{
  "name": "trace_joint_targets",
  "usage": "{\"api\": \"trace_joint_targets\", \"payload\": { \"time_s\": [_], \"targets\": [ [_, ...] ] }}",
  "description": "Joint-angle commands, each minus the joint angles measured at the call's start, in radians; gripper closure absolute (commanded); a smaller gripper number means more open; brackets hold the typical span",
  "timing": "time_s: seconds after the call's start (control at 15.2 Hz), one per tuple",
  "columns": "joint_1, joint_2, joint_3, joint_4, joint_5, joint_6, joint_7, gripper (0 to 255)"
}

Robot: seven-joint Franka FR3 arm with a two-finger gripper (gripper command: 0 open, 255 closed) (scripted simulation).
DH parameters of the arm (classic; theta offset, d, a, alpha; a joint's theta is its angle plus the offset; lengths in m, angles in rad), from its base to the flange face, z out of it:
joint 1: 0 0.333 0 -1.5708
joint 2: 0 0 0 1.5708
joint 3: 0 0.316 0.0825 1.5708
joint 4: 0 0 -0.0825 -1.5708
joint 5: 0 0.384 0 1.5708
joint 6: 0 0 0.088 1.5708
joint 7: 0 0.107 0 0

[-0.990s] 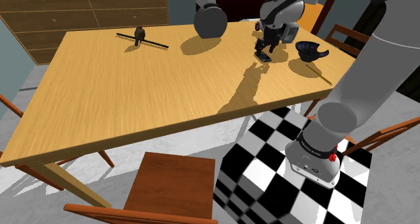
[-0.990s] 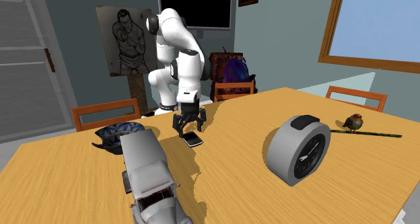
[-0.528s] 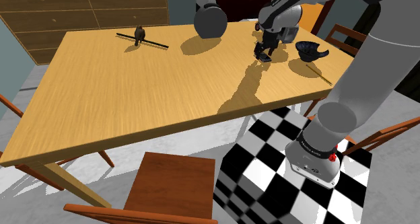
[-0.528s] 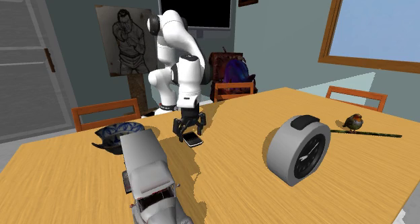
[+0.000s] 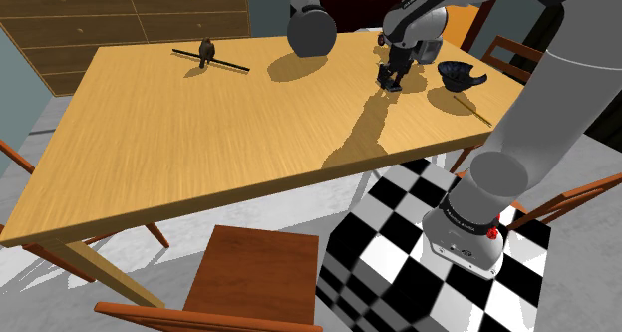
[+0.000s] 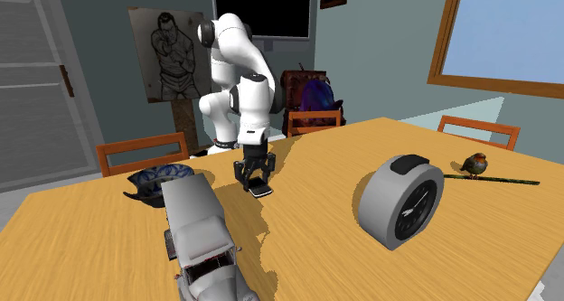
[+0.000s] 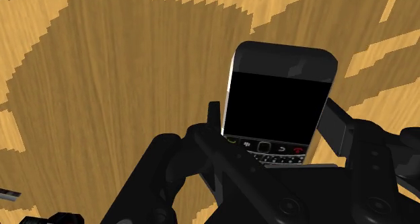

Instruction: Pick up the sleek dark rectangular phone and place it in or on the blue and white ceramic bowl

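The claw [image 7: 276, 122] is down at the wooden counter [image 5: 199, 131] and narrowed onto the phone [image 7: 279, 95]; its two black fingers [image 7: 214, 115] press against the phone's long sides near the keypad end, so it clasps the phone, which lies flat on the counter with its dark screen facing up (a small row of keys shows just above the knuckles). In the second exterior view the claw [image 6: 254, 180] stands upright over the phone [image 6: 261, 190], whose far end pokes out from beneath it towards that view's right. The dark blue patterned bowl [image 6: 161, 177] sits on the counter near the claw, to its left in that view and apart from it; in the shoulder view the bowl [image 5: 461, 75] lies just right of the claw [image 5: 391, 78]. A grey truck [image 6: 199, 236] stands in front of the claw; a round grey clock [image 6: 402, 202] is well off to its right, with a small bird [image 6: 474, 164] beyond.
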Motion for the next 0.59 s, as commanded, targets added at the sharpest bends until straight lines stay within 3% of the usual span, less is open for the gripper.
{"api": "trace_joint_targets", "payload": {
  "time_s": [0.0, 0.53],
  "targets": [
    [0.0, 0.001, -0.001, -0.001, 0.0, -0.001, 0.0, 255],
    [0.003, -0.034, -0.003, 0.018, -0.02, -0.051, 0.012, 255]
  ]
}}
